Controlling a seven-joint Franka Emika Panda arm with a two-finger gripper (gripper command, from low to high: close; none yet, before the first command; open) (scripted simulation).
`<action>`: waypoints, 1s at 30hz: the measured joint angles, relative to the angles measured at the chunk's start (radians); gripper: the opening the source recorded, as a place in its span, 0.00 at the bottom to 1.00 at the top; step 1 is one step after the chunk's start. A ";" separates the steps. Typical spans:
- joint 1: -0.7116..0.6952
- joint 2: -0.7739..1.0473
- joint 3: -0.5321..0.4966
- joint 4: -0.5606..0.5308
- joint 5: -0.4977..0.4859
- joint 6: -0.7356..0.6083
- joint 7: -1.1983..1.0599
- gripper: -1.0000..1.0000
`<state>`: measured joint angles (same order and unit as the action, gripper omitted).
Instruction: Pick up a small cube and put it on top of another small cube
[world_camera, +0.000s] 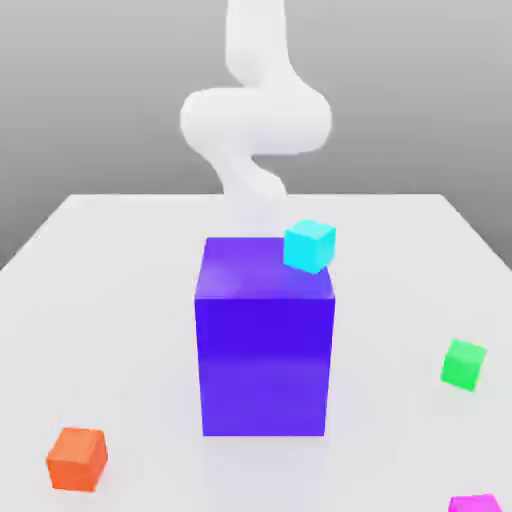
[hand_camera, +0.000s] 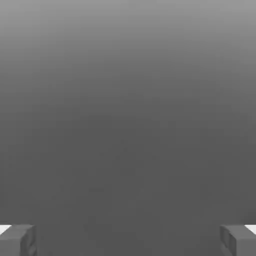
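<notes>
The small magenta-pink cube (world_camera: 474, 504) lies on the white table (world_camera: 100, 300) at the front edge, on the exterior view's right, partly cut off by the frame. My white arm (world_camera: 255, 120) rises at the back, behind the big blue-purple block (world_camera: 264, 350), far from that cube. In the hand view my gripper (hand_camera: 128, 240) is open, its two grey fingertips (hand_camera: 17, 240) standing wide apart with nothing between them, against a plain grey backdrop.
A small cyan cube (world_camera: 308, 245) shows at the big block's far right top corner; I cannot tell whether it rests on the block or sits behind it. A small green cube (world_camera: 464, 364) lies on the right, a small orange cube (world_camera: 77, 459) front left.
</notes>
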<state>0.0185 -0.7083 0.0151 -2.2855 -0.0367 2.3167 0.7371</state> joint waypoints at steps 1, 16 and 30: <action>0.008 0.040 0.006 0.006 -0.015 0.007 -0.028 0.50; 0.123 0.588 0.062 0.093 -0.155 0.107 -0.462 0.50; 0.168 1.077 0.175 0.168 -0.159 0.218 -0.951 0.50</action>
<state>0.1861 0.3683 0.1899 -2.1180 -0.1952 2.5347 -0.2135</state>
